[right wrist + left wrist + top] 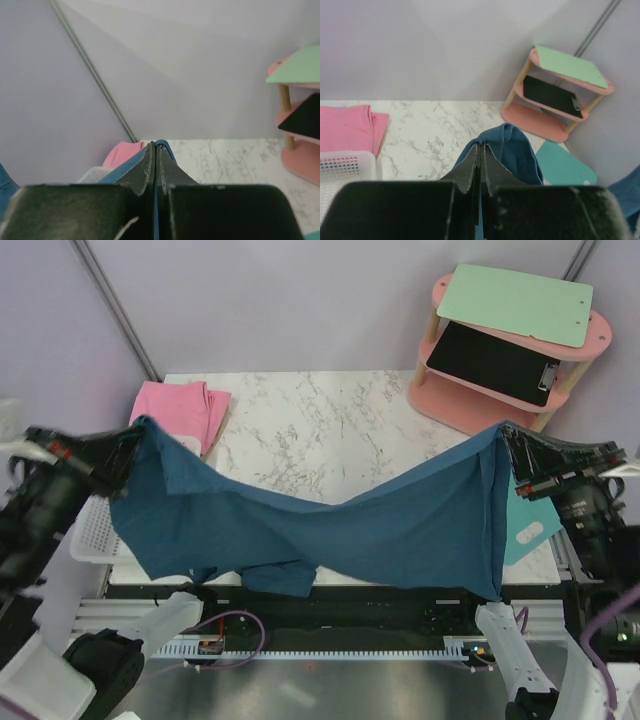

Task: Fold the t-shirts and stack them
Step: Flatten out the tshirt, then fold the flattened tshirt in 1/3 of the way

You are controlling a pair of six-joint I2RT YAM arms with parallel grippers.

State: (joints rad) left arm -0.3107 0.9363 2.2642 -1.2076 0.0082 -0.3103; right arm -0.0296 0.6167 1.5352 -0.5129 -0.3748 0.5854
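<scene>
The dark teal-blue t-shirt hangs stretched in the air between both arms, sagging in the middle over the table's near edge. My left gripper is shut on its left corner; in the left wrist view the gripper pinches a bunch of blue cloth. My right gripper is shut on the right corner; its wrist view shows the gripper with blue fabric squeezed between the pads. The pink t-shirt lies folded at the table's back left, also seen as pink t-shirt.
A pink three-tier shelf with a green clipboard and a black clipboard stands at the back right. A white basket sits at the left edge. A turquoise mat lies at the right. Marble table beneath.
</scene>
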